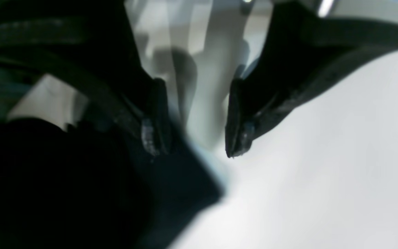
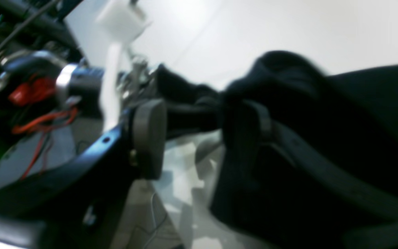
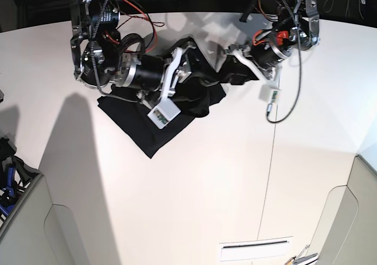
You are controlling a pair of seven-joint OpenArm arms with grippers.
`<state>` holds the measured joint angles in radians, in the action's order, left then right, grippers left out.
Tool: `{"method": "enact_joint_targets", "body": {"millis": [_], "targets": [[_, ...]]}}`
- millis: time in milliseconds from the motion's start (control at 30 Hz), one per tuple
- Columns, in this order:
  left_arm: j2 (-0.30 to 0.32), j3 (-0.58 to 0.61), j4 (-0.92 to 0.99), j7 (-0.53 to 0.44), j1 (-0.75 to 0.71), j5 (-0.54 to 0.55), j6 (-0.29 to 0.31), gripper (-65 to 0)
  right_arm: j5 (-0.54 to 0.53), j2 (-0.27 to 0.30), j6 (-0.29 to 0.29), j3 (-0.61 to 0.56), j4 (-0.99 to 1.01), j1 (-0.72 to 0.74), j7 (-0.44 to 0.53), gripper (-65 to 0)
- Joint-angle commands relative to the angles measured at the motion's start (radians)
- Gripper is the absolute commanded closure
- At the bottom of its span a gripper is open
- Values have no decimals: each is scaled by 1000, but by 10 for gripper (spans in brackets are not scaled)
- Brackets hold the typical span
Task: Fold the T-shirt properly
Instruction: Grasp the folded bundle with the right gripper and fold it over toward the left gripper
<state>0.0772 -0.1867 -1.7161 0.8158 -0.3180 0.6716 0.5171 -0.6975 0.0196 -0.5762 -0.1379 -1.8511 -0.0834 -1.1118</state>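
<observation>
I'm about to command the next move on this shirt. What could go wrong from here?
1. The T-shirt lies bunched, not flat, so a fold now could lock in creases.
2. The right gripper has its jaws apart with cloth draped on one finger; it may snag on retreat.
3. The left gripper stands open at the shirt's edge and may pinch several layers when it closes.

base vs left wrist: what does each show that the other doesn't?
Only base: both arms over the white table, the right gripper at the bunched part of the T-shirt, and the shirt's whole crumpled outline.

Only left wrist: the left gripper up close, jaws apart with nothing between them, blurred.

Both: black T-shirt and white table.
</observation>
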Motion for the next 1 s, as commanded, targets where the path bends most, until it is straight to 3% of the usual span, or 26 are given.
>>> {"method": "enact_joint_targets", "body": {"millis": [0, 133, 233, 367, 433, 533, 567, 700, 833, 967], "targets": [[4, -30, -19, 2, 5, 4, 4, -292, -43, -1, -4, -10, -17, 14, 22, -328], [5, -137, -43, 50, 5, 16, 28, -292, -92, -1, -4, -47, -17, 13, 15, -328], [23, -201, -53, 91, 1, 103, 69, -292, -127, -2, -5, -66, -17, 14, 17, -328], [44, -265, -79, 133, -2, 178, 92, -284, -73, -6, -6, -61, -21, 28, 77, -318], [49, -288, -108, 148, -16, 226, 127, -276, -14, -6, -3, -37, -22, 43, 133, -246], [55, -292, -167, 150, -55, 288, 144, -275, 76, -6, 8, 24, -21, 72, 174, -34], [53, -291, -184, 150, -66, 298, 149, -275, 105, -6, 8, 51, -21, 86, 174, 0], [53, -290, -208, 154, -88, 301, 150, -275, 193, -3, 14, 172, -21, 134, 177, 0], [53, -290, -207, 162, -99, 305, 150, -275, 189, 25, 24, 261, -10, 140, 180, 0], [53, -263, -206, 154, -100, 305, 150, -275, 167, 48, 23, 266, 47, 138, 180, 0]]}}
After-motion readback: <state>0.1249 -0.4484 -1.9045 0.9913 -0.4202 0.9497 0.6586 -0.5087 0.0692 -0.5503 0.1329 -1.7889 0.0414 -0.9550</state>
